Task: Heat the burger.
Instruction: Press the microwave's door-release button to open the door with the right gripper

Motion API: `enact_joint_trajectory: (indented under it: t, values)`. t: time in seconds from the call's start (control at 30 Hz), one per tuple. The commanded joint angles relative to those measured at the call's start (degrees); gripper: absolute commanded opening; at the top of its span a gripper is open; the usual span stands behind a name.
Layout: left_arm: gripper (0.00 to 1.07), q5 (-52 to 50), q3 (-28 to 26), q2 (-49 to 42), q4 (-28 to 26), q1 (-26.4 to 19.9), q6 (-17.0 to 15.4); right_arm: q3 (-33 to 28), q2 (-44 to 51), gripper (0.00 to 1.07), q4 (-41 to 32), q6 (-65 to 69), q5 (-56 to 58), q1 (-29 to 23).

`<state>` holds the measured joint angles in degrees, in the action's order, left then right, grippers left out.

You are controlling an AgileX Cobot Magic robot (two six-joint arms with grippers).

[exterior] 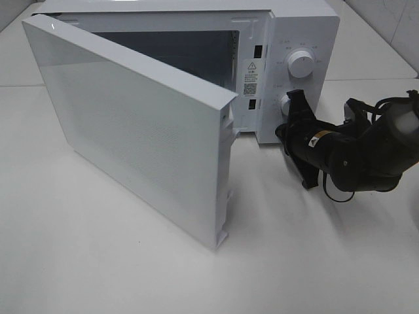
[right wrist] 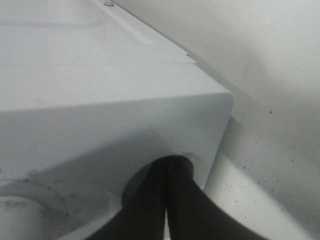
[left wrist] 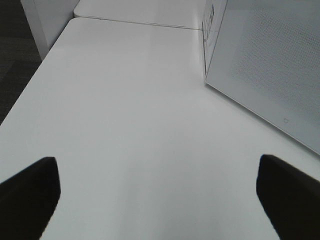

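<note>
The burger is not in view in any frame. The white microwave (exterior: 288,39) stands at the back with its door (exterior: 137,124) partly open; the door hides most of the cavity. My right gripper (exterior: 291,108) is at the microwave's lower knob (exterior: 287,103) on the control panel. In the right wrist view its dark fingers (right wrist: 150,210) lie pressed together, with their tips against the panel. My left gripper (left wrist: 157,200) is open and empty above the bare table, with the door's outer face (left wrist: 270,65) off to one side.
The upper knob (exterior: 301,64) sits above the lower one. The open door reaches far out over the white table (exterior: 98,261). The table's edge and the dark floor (left wrist: 15,60) show in the left wrist view.
</note>
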<state>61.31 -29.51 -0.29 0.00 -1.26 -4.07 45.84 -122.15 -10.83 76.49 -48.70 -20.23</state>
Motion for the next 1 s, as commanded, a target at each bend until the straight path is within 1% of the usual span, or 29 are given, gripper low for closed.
enact_joint_trajectory:
  t: [0.03, 0.5, 0.83, 1.0]
  values:
    - [1.02, 0.06, -0.06, -0.97, -0.4, 0.11, -0.06, 1.55, 1.43, 0.0, -1.32, 0.8, -9.74, 1.38]
    - [1.02, 0.06, -0.06, -0.97, -0.4, 0.11, -0.06, -2.75, 1.89, 0.0, -1.49, 3.15, -8.54, -1.2]
    - [1.02, 0.06, -0.06, -0.97, -0.4, 0.11, -0.06, -5.39, 1.89, 0.0, -1.09, 3.15, -8.59, -1.2]
    - [1.02, 0.06, -0.06, -0.97, -0.4, 0.11, -0.06, -8.08, 2.52, 0.0, -0.29, 4.7, -9.11, -1.2]
